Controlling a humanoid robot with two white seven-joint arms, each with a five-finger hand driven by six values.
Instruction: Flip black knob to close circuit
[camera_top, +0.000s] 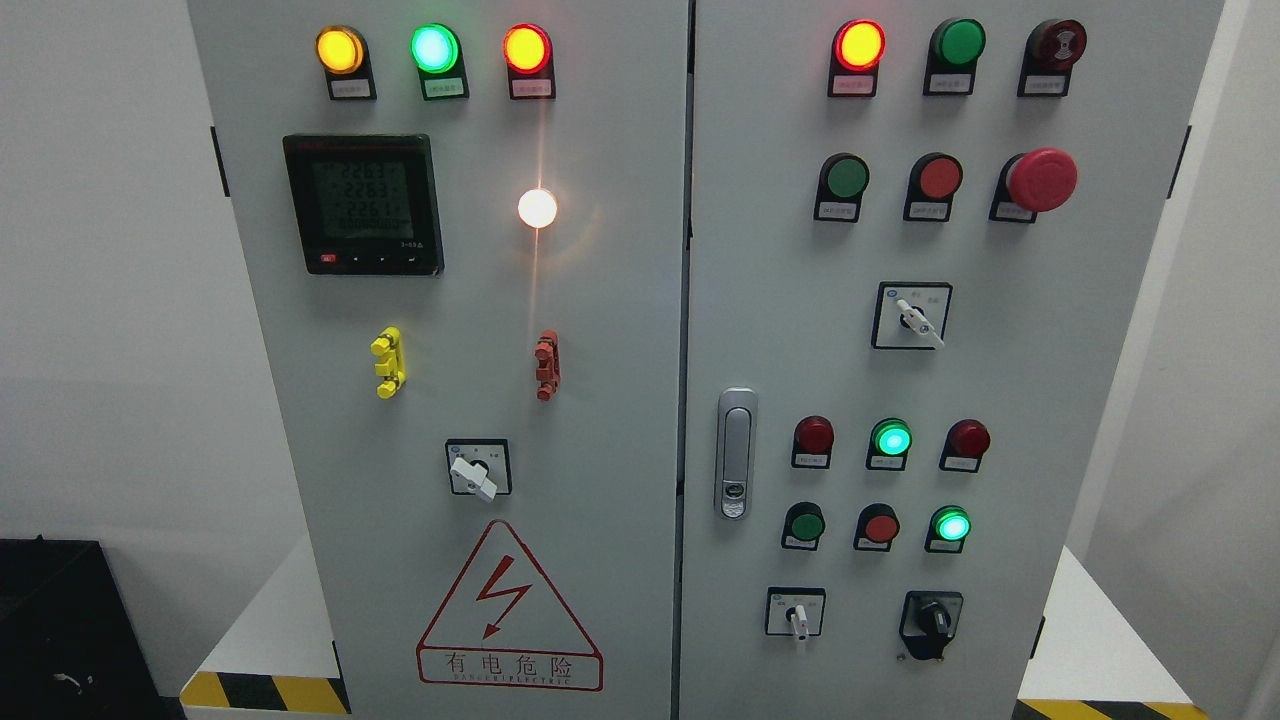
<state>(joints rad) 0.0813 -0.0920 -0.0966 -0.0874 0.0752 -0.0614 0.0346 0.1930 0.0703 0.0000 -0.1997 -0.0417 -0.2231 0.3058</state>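
Neither of my hands is showing in the head view, so I cannot tell whether they are open, closed or holding anything. I am looking straight at the grey control cabinet (600, 300), and the black knob (932, 622) is sitting at the bottom of its right door, low and right of the silver door handle (736, 455). Just left of the knob is a white-lever selector (797, 615), and above it a row with a green button (804, 525), a red button (879, 526) and a lit green lamp (950, 525). As I see it, nothing is started yet; the reach is still to come. Risks, in my judgement: I am grabbing the white selector by mistake since it is so near, brushing the buttons above on approach, or turning the knob the wrong way. The red mushroom stop (1040, 180) is well above, so a bump there seems less likely.
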